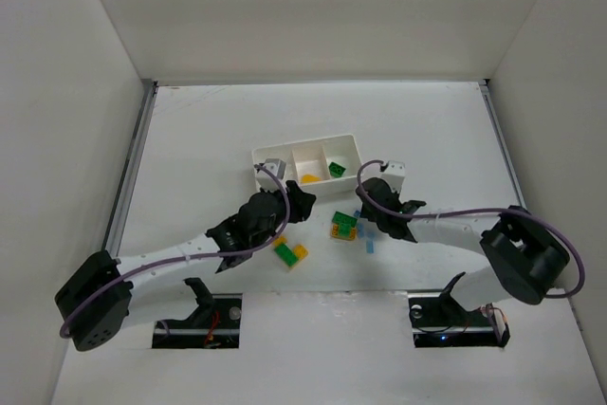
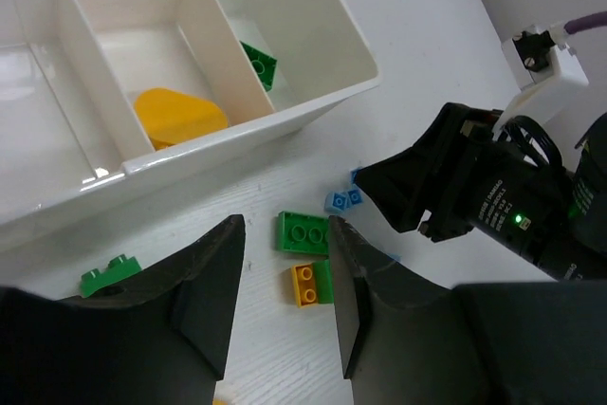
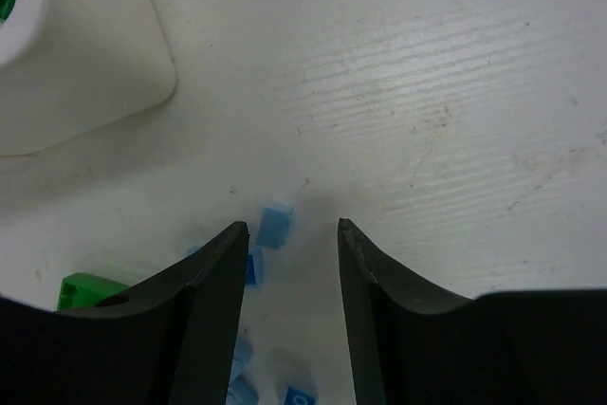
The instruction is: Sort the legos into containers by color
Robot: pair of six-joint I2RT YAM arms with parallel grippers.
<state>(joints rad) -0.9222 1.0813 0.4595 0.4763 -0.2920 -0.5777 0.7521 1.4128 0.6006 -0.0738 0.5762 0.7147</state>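
1. Nearest the arm bases, a green and yellow plastic brick pair point(image 1: 291, 252) lies on the white desk point(image 1: 190, 139), left of centre.
2. To the right of this pair, small pale blue plastic bricks point(image 1: 368, 246) are scattered on the desk.
3. Slightly farther, a green rectangular plastic brick point(image 2: 303, 232) lies flat, studs up. An orange plastic brick point(image 2: 305, 284) lies just beside it.
4. The left gripper point(image 2: 285, 225) hangs in the air to the left of this green brick. Its jaws stand apart at medium width and hold nothing, and the brick shows through the gap.
5. The right gripper point(image 3: 290, 226) points towards the left gripper from the right; the two are near but apart. Its jaws also stand apart at medium width and are empty. One pale blue square brick point(image 3: 275, 225) rests on the desk in line with the gap, just beyond the fingertips.
6. A small green notched brick point(image 2: 109, 277) lies on the desk just near of the tray wall, to the left.
7. Farthest is the white rectangular plastic tray point(image 2: 285, 125), divided into three compartments.
   - Middle: a yellow-orange plastic piece point(image 2: 175, 116).
   - Right: a green plastic brick in the tray point(image 2: 258, 64).
   - Left: partly covered by the left arm from above, but empty.
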